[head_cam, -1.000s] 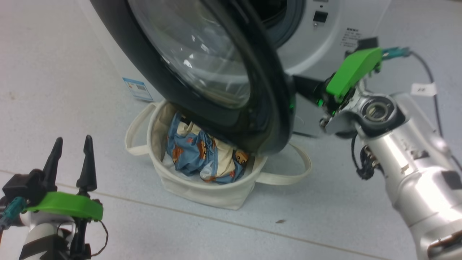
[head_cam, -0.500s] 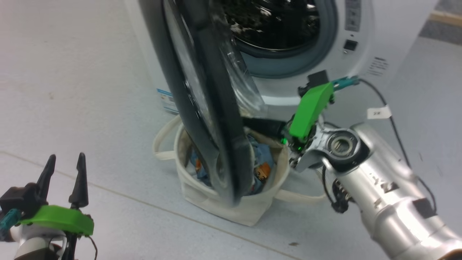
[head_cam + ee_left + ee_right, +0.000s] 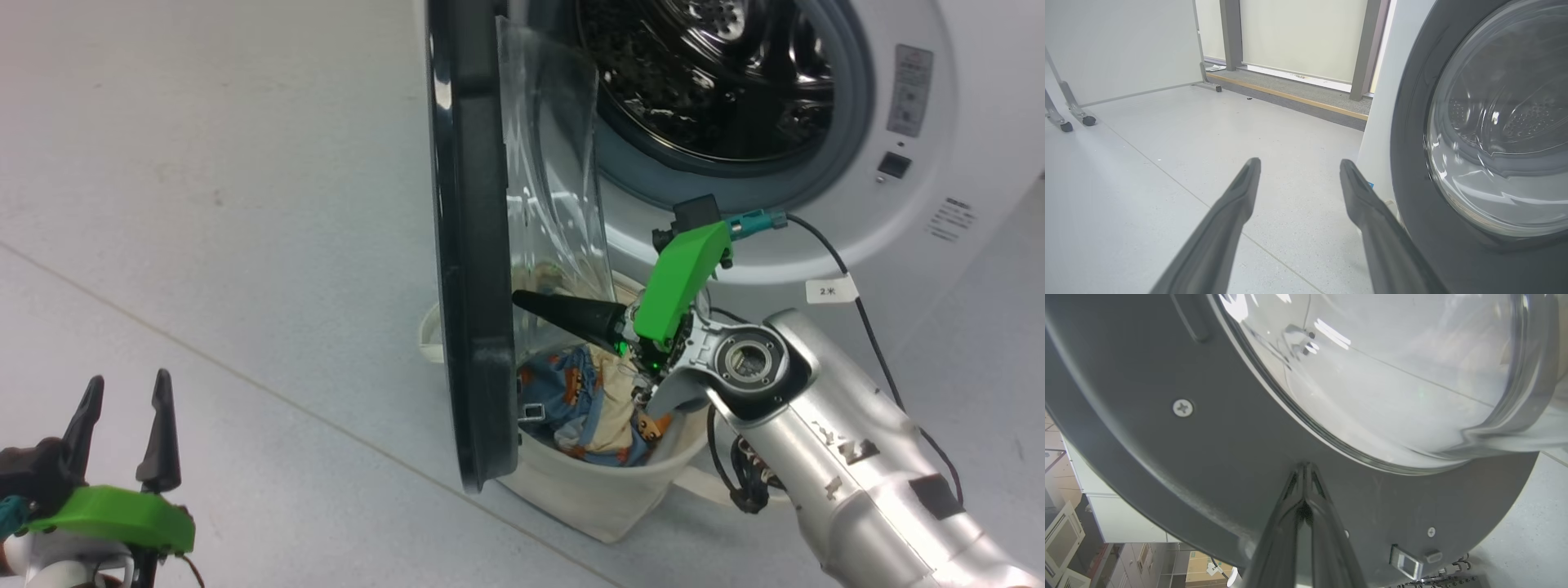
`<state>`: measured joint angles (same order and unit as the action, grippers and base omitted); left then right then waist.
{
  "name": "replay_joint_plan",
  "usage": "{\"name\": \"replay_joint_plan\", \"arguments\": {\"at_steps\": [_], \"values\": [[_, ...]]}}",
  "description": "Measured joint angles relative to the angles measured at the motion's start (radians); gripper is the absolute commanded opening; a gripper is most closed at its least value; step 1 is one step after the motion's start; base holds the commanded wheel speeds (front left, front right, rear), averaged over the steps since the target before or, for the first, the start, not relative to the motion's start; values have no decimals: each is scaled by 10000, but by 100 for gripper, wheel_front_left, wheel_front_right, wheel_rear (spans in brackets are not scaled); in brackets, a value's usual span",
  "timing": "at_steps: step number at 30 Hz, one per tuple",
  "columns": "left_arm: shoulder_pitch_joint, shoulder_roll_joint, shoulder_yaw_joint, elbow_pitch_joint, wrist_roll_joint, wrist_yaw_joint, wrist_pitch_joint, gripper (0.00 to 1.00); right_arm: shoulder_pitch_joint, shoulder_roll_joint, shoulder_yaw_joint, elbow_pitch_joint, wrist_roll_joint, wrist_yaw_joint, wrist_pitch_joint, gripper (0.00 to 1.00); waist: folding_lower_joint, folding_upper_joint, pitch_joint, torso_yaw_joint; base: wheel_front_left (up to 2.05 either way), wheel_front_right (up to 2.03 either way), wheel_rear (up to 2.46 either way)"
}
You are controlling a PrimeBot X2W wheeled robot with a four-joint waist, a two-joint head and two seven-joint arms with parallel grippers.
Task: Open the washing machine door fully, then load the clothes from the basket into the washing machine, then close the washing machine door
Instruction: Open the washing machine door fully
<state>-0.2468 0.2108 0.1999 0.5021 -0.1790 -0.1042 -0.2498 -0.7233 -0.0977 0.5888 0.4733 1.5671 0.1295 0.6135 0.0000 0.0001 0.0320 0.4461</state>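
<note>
Door (image 3: 469, 245) wide open; my clenched right gripper (image 3: 521, 300) presses its inner rim, left gripper (image 3: 128, 384) spread and empty, clothes (image 3: 584, 400) waiting in basket (image 3: 588, 490).

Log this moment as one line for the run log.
washing machine door: wide open | right gripper: shut, tips at its inner rim | left gripper: open, empty | clothes: in basket | loading: not started

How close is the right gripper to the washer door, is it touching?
Touching. In the right wrist view the right gripper, shut, meets the door on its dark inner rim.
</note>
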Motion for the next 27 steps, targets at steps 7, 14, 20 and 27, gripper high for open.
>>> {"name": "replay_joint_plan", "arguments": {"at_steps": [7, 14, 20, 27], "values": [[236, 111, 169, -165, -17, 86, 0, 100, 197, 142, 176, 52, 199, 0, -115, 0, -1, 0, -95, 681, 0, 0, 0], [386, 98, 244, -435, -107, 159, 0, 100, 118, 240, 407, 130, 410, 0, -320, 0, 1, 0, -12, 734, 0, 0, 0], [413, 96, 226, -447, -107, 157, 0, 100, 126, 203, 435, -127, 339, 0, -738, 0, 1, 0, -108, 657, 0, 0, 0], [428, 109, 159, -420, -117, 157, 0, 100, 204, -895, 690, -734, -2500, 0, -3409, 100, 1, 0, -306, 523, 0, 0, 0]]}}
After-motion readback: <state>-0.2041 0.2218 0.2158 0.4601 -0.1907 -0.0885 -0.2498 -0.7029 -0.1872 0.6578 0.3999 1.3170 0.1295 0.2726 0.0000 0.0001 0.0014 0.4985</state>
